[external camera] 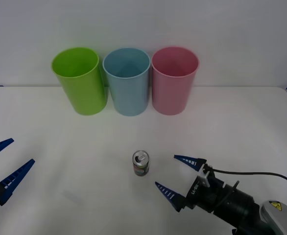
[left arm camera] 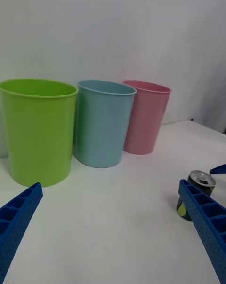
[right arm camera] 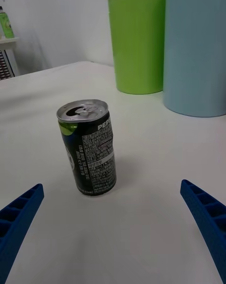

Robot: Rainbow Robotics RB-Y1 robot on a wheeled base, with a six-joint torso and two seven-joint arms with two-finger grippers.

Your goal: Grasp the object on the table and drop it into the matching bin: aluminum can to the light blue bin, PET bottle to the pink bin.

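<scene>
The can (external camera: 141,163) stood upright on the white table (external camera: 241,122), its silver top with the pull-tab facing up, well in front of the three tubs. My right claw (external camera: 178,173) sat low over the table just to the right of the can, its blue ribbed fingers (external camera: 169,193) spread wide and pointing at the can without touching it. From my right wrist the can (right arm camera: 89,148) stood between and just beyond my open fingers. Behind the can, the light blue tub (external camera: 127,81) stood in the middle of the row, the lime green tub (external camera: 80,80) to its left and the pink tub (external camera: 173,80) to its right. My left claw (external camera: 5,165) waited far left of the can, also spread wide
</scene>
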